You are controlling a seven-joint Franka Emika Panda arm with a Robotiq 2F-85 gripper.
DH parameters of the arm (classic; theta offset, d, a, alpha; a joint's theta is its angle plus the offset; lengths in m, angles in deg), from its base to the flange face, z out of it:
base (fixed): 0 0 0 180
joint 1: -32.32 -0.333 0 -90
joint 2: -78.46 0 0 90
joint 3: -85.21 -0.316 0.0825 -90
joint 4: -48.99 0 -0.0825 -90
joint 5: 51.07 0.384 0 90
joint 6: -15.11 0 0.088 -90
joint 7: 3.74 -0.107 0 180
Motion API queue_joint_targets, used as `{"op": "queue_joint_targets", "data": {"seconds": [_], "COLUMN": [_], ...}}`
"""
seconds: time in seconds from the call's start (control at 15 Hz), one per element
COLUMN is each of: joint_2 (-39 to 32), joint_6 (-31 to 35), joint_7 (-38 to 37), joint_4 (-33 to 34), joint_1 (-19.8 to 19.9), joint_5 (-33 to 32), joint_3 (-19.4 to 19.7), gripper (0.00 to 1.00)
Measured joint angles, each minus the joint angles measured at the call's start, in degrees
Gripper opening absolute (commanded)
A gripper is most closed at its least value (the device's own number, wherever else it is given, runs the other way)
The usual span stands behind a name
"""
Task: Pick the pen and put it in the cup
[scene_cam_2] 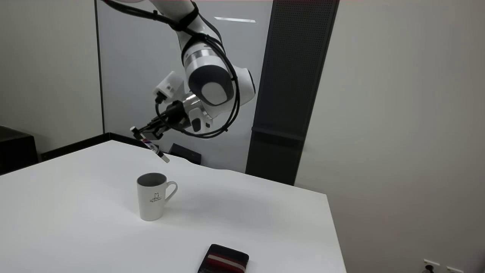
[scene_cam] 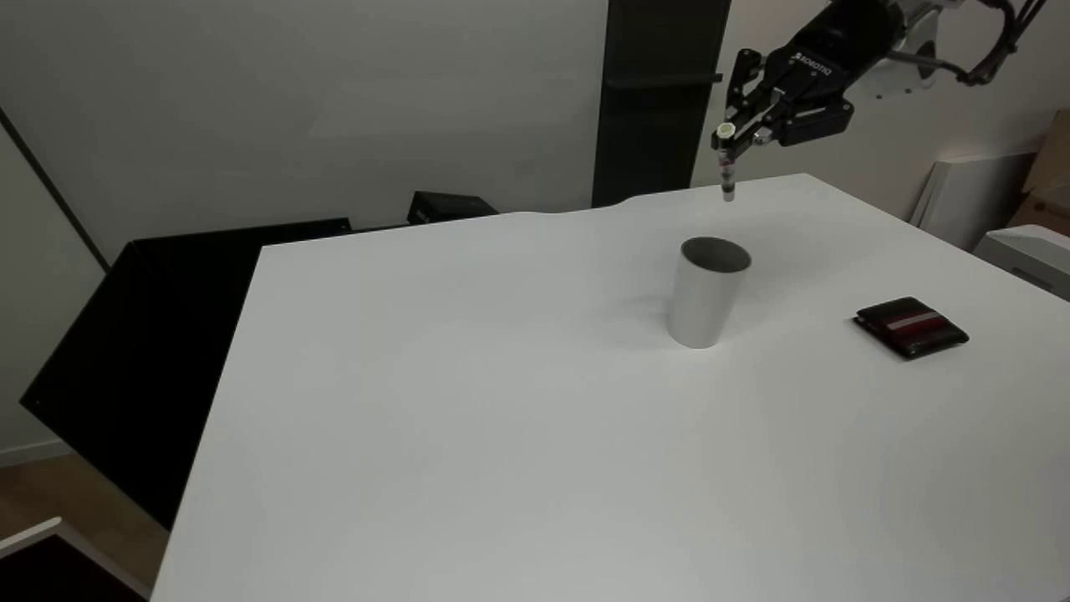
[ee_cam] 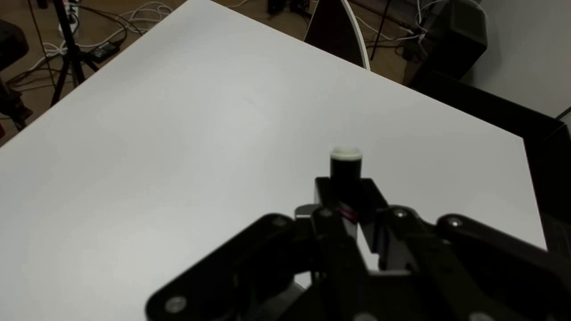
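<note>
The pen (scene_cam: 728, 177) has black parts, a white middle with coloured marks and pale ends. My gripper (scene_cam: 726, 140) is shut on it near its upper end. The pen is tilted, its lower end pointing down towards the handle side of the cup in an exterior view (scene_cam_2: 153, 147). The light grey-white cup (scene_cam: 705, 297) stands upright on the table; its handle shows in an exterior view (scene_cam_2: 150, 201). The gripper and pen are above the cup's height, apart from it. In the wrist view the pen's pale end (ee_cam: 346, 154) sticks out past the fingertips (ee_cam: 345, 191).
A dark wallet with a red and white stripe lies on the table, near the cup, in both exterior views (scene_cam: 911, 327) (scene_cam_2: 224, 259). The white table (scene_cam: 468, 401) ends at a back edge near a wall and a dark column (scene_cam: 660, 100).
</note>
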Motion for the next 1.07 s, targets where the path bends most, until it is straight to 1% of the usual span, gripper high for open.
{"op": "queue_joint_targets", "data": {"seconds": [0.33,0.67,1.07], "joint_2": [-1.96,-2.34,-3.47], "joint_6": [-0.55,-0.63,-0.72], "joint_7": [-1.99,-2.42,-2.40], "joint_4": [-0.85,-3.45,-6.49], "joint_1": [-0.18,-0.13,0.05], "joint_5": [3.20,5.47,7.67], "joint_3": [0.00,0.29,1.73], "gripper": [0.07,0.07,0.07]}}
